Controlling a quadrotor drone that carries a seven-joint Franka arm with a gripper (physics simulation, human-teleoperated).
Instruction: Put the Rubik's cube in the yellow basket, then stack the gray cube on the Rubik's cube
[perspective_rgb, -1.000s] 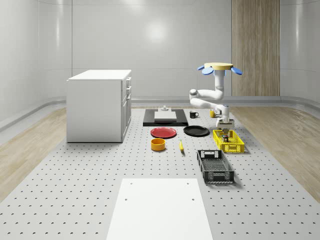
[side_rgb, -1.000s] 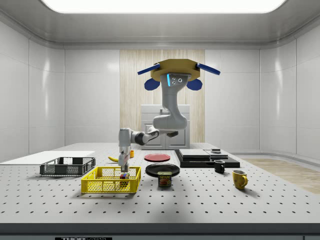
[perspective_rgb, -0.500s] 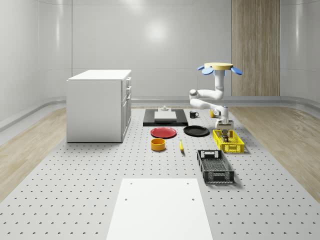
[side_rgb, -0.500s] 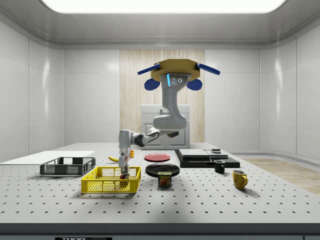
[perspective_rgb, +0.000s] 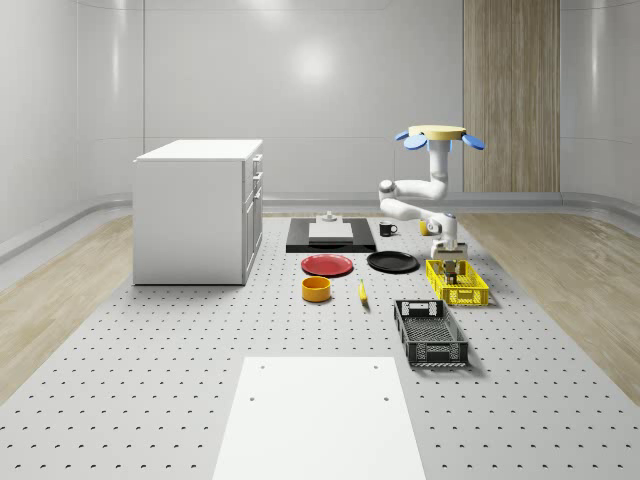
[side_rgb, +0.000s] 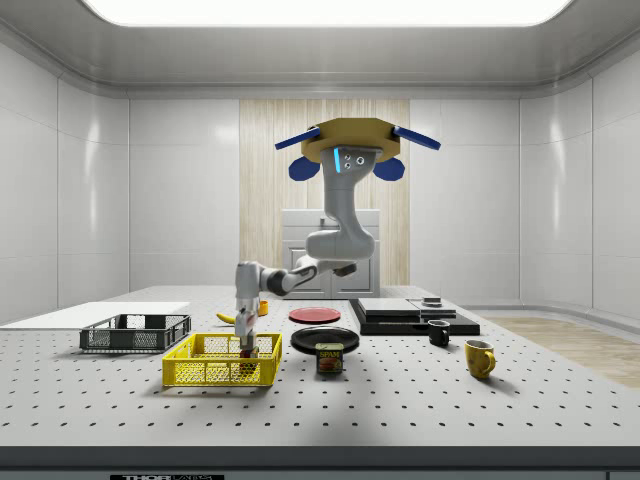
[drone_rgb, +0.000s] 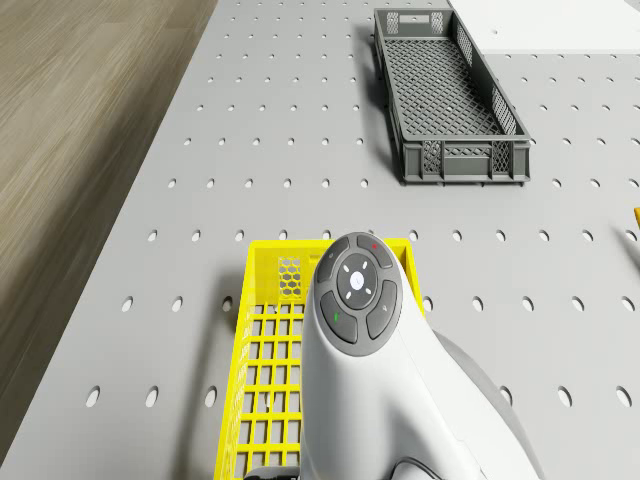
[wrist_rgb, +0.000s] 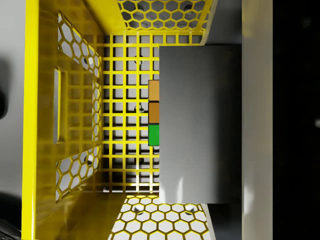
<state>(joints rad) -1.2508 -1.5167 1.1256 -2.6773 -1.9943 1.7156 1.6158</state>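
The quadrotor drone (side_rgb: 349, 148) is hovering above the perforated grey counter (perspective_rgb: 200, 340), beside the yellow mesh plastic basket (side_rgb: 221, 361), with its white jointed arm (side_rgb: 300, 266) reaching down so that the hand (side_rgb: 245, 349) is sitting inside the basket's walls. In the wrist view a plain gray cube (wrist_rgb: 200, 125) is lying directly beneath the camera, covering most of the multicoloured Rubik's cube (wrist_rgb: 154, 114), of which a strip of tan, brown and green tiles is showing at one edge; both are resting within the basket. The stacking therefore appears to be at or near completion, the gray cube being set slightly off-centre on the lower one. Whether the hand is clamping the gray cube or has let go, I cannot tell. The low, vertical reach is judged suited to a gentle set-down that avoids toppling the stack. The neighbouring dark grey slatted crate (drone_rgb: 445, 95) is holding nothing visible in the drone view.
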